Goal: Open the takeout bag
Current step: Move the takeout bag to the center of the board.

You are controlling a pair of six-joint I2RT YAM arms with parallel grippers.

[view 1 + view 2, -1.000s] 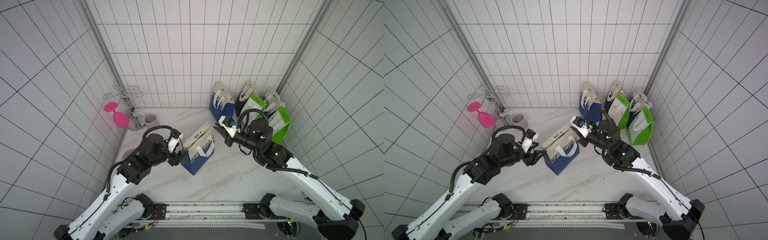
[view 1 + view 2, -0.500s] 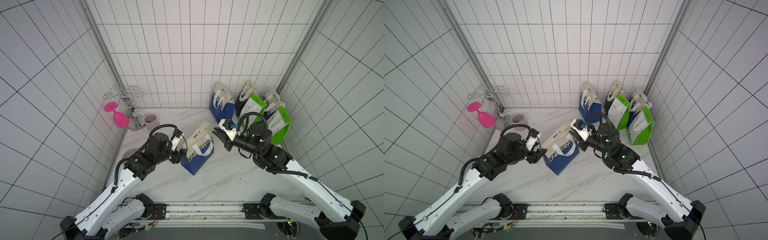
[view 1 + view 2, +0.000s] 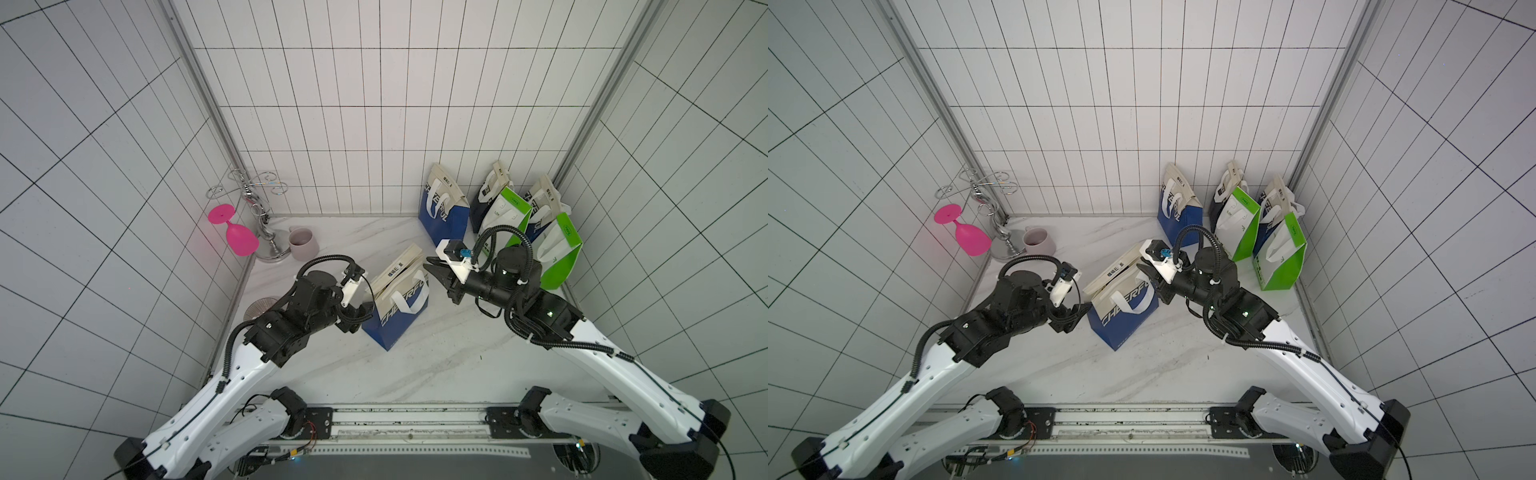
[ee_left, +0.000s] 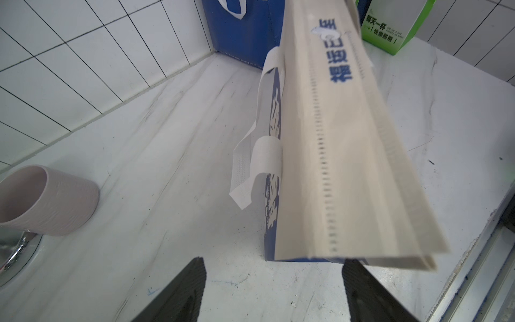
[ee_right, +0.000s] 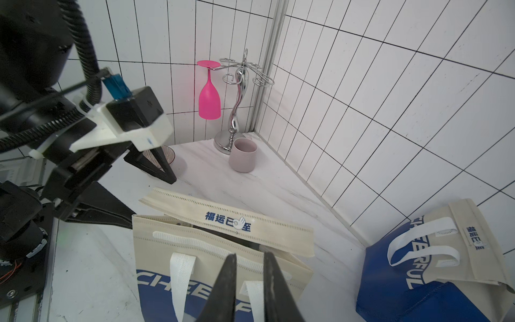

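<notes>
Changes since the earlier frames: the left arm (image 3: 291, 328) has advanced to the takeout bag (image 3: 399, 307). The left jaws have spread and are now wide apart and empty, with the bag's end edge just ahead in the left wrist view. The right arm (image 3: 498, 286) has edged in toward the bag's top. The right jaws are nearly together with a slim gap, nothing visibly gripped, and their tips are at the bag's mouth. The bag stands upright near mid-worktop (image 3: 419, 370), much where it was, between both arms. Its cream flap (image 5: 228, 223) is lifted off the body, with dark interior showing beneath, and overhangs ahead of the left jaws. Back right corner: three blue-and-cream bags (image 3: 442, 208) and two green-and-white bags (image 3: 509, 216). Back left corner: a chrome rack (image 3: 266, 232) with a pink glass (image 3: 239, 237) hanging inverted, and a mauve ribbed mug (image 3: 302, 244) beside its base. A patterned bowl (image 3: 262, 305) is partly hidden by the left arm. Materials: the takeout bag is non-woven fabric, cream over blue, with perforated seams and white webbing handles (image 5: 181, 273). The worktop is grey-veined marble.
</notes>
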